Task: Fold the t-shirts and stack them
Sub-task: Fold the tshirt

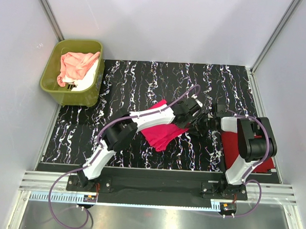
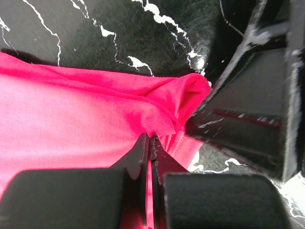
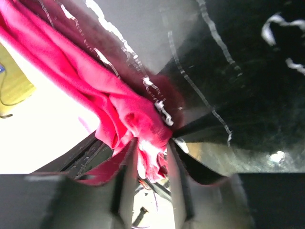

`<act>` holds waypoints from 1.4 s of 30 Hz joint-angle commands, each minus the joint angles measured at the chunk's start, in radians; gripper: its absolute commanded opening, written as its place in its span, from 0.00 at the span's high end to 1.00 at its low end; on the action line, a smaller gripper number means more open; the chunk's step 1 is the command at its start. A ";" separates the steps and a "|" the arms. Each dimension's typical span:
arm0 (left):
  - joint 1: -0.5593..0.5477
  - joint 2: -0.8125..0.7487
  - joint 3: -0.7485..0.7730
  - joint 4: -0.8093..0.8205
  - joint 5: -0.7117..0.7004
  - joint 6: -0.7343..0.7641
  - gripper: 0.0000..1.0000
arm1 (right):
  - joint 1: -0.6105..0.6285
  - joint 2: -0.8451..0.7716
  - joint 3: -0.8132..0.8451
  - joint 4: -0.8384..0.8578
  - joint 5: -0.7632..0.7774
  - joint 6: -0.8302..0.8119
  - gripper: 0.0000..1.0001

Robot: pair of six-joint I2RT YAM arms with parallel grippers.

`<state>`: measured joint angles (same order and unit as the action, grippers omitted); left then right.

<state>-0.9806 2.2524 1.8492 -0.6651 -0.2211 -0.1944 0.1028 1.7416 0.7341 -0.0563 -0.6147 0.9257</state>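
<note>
The hot pink t-shirt (image 1: 160, 131) lies bunched and partly folded on the middle of the black marbled mat. My left gripper (image 1: 193, 107) reaches over it and is shut on its right edge; in the left wrist view (image 2: 151, 138) a thin layer of pink cloth (image 2: 71, 124) sits between the jaws. My right gripper (image 1: 200, 123) is right beside it, part open around a bunched corner of the same shirt (image 3: 128, 114), as the right wrist view (image 3: 152, 143) shows. The darker red t-shirt (image 1: 229, 146) lies folded at the right, partly under my right arm. The peach-pink t-shirt (image 1: 76, 64) and the white t-shirt (image 1: 88, 80) lie in the tub.
The olive-green tub (image 1: 51, 70) stands at the back left, off the mat's corner. The black marbled mat (image 1: 144, 78) covers the table between white walls. The right arm's black housing (image 2: 248, 109) is close to my left fingers. A metal rail (image 1: 154, 189) runs along the front.
</note>
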 commanded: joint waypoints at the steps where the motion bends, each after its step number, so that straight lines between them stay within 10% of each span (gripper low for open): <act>1: 0.006 -0.086 0.070 -0.004 0.037 -0.004 1.00 | -0.003 -0.028 0.025 -0.103 0.070 -0.089 0.60; 8: 0.011 -0.094 0.094 -0.028 0.081 -0.023 1.00 | -0.003 -0.197 -0.031 -0.136 0.035 -0.061 0.64; 13: 0.023 -0.103 0.108 -0.042 0.083 -0.028 1.00 | 0.003 -0.185 -0.081 0.008 0.000 0.025 1.00; 42: 0.037 -0.022 0.206 -0.062 0.247 -0.138 1.00 | 0.072 0.062 -0.094 0.257 0.040 0.170 1.00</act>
<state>-0.9443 2.2154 1.9923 -0.7620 -0.0429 -0.3000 0.1711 1.8130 0.6701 0.2573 -0.6376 1.0767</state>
